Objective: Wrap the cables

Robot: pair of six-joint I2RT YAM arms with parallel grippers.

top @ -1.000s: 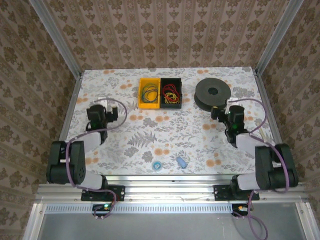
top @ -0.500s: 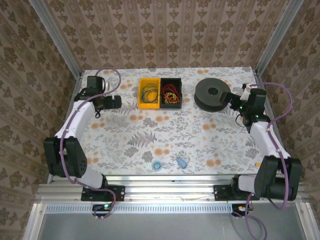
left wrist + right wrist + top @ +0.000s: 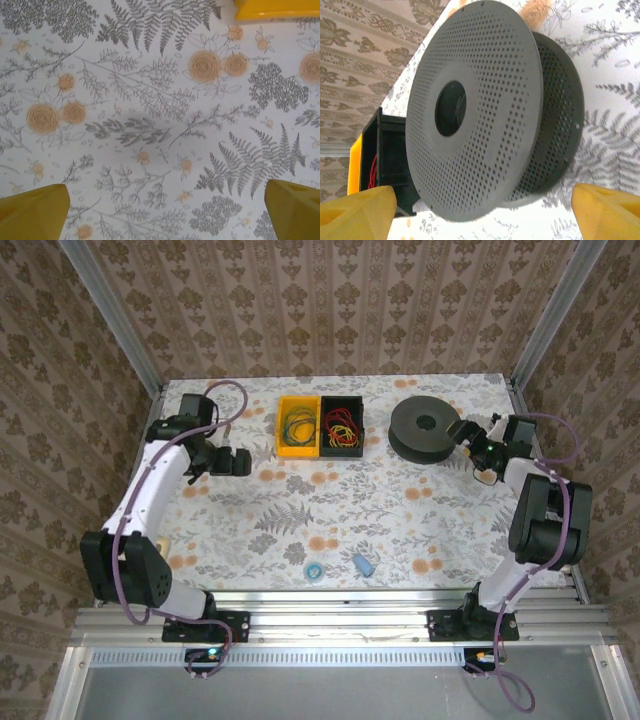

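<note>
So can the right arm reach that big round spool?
Probably yes. The right gripper sits open just beside the dark grey spool, facing it, with nothing between them.

The floral surface (image 3: 400, 520) carries a yellow bin (image 3: 281, 430) touching a black bin (image 3: 362, 426), a dark grey spool (image 3: 405, 426), a small blue ring (image 3: 314, 570) and a blue cylinder (image 3: 363, 564).

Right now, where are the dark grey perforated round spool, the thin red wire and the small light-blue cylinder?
dark grey perforated round spool (image 3: 495, 100): right wrist view, upper flange face.
thin red wire (image 3: 372, 172): right wrist view, strand inside the black bin (image 3: 390, 150).
small light-blue cylinder (image 3: 363, 564): top external view, its middle.
</note>
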